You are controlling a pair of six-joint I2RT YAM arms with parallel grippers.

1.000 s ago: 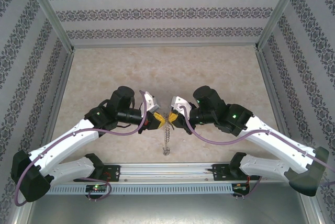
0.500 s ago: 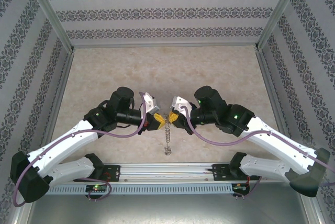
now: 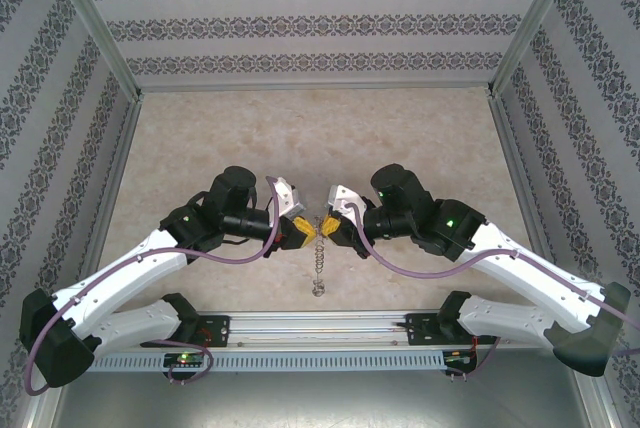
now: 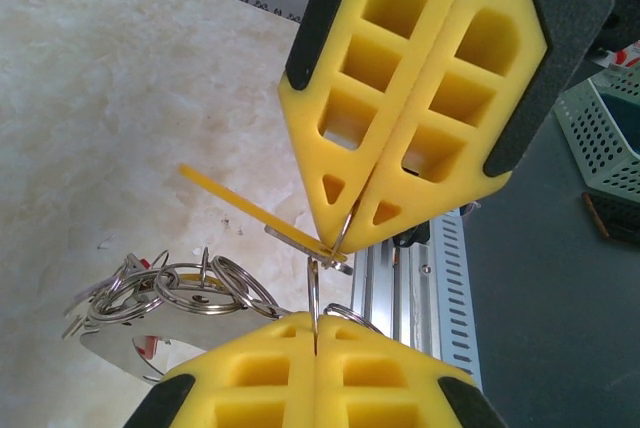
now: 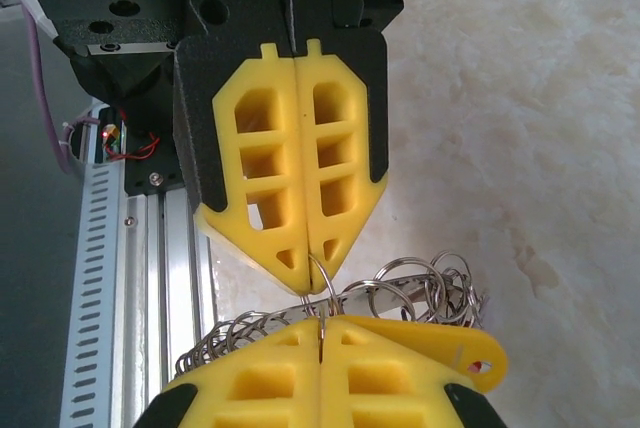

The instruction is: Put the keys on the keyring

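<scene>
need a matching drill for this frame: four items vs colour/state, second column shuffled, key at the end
Column one
1. left gripper
2. keyring
3. table
4. rail

Column two
A. beige, marbled
B. shut on a thin metal ring
C. silver, slotted, by the arm bases
D. linked rings trailing toward the near edge

Pairs: 1-B, 2-D, 3-A, 4-C

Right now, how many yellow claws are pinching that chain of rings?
2. The left gripper holds the keyring from the left, the right gripper from the right, tips almost touching; the rest of it hangs below them.
</scene>
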